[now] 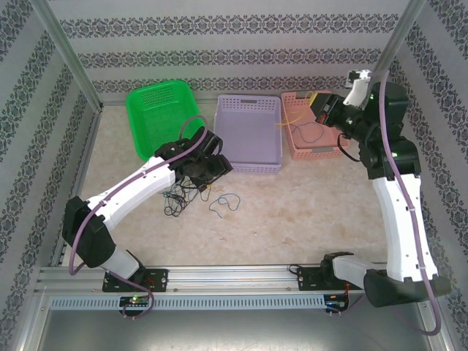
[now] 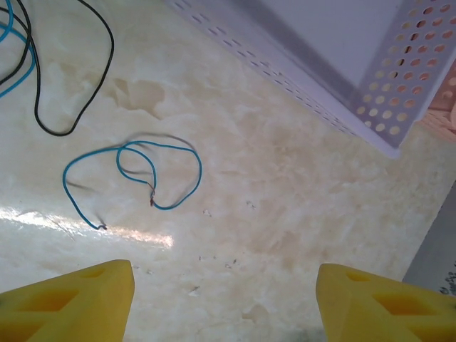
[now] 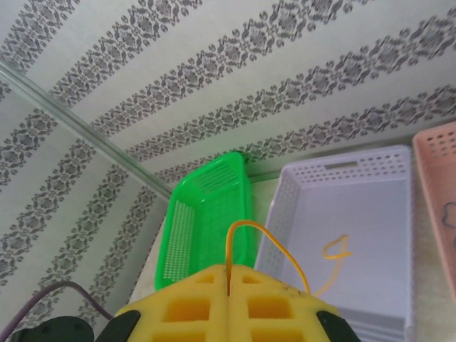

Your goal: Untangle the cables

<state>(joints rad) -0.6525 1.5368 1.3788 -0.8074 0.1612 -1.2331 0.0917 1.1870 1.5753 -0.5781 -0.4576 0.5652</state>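
Now | blue cable [image 2: 135, 144] apart from tangle [image 1: 179, 197] | lilac basket [image 2: 385, 107] corner nearby

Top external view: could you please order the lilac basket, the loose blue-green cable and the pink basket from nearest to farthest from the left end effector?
1. lilac basket: its near-left corner sits right beside the left end effector.
2. blue-green cable: on the table, a little toward the arm bases.
3. pink basket: far right, beyond the lilac basket.

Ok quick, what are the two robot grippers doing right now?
Left gripper: open, holding nothing.
Right gripper: closed on a thin yellow wire.
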